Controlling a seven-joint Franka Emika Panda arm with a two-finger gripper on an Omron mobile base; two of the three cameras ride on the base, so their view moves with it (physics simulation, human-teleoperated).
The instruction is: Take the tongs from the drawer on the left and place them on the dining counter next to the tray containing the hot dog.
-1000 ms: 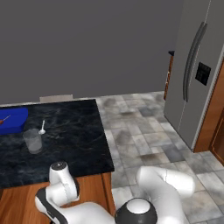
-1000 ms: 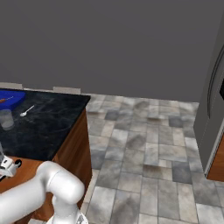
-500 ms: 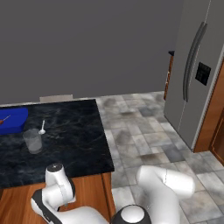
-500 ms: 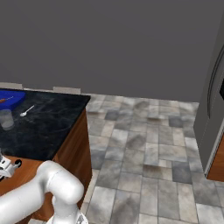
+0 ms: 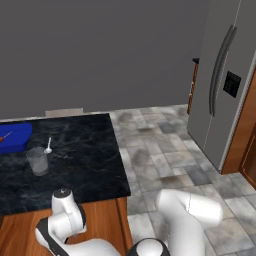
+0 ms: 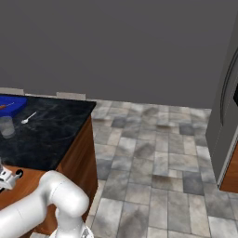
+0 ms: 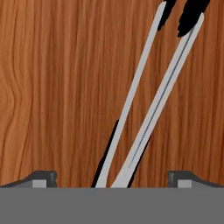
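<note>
Hand (image 7: 112, 183) poised over the tongs (image 7: 151, 105), its 2 fingertips (image 7: 41, 178) spread wide to either side (nothing gripped). The tongs lie flat on the drawer (image 7: 57, 87) floor, running slantwise up to the right from between the fingertips, black tips farthest. This straddling pose suits a pinch across both arms.

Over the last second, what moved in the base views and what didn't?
The arm's white wrist link sank lower against the wooden base under the dining counter, carrying the claw down; its jaws are open, straddling the tongs without gripping. Nothing was taken or released. The tray, glass and spoon stayed put, and the cameras did not shift.
</note>
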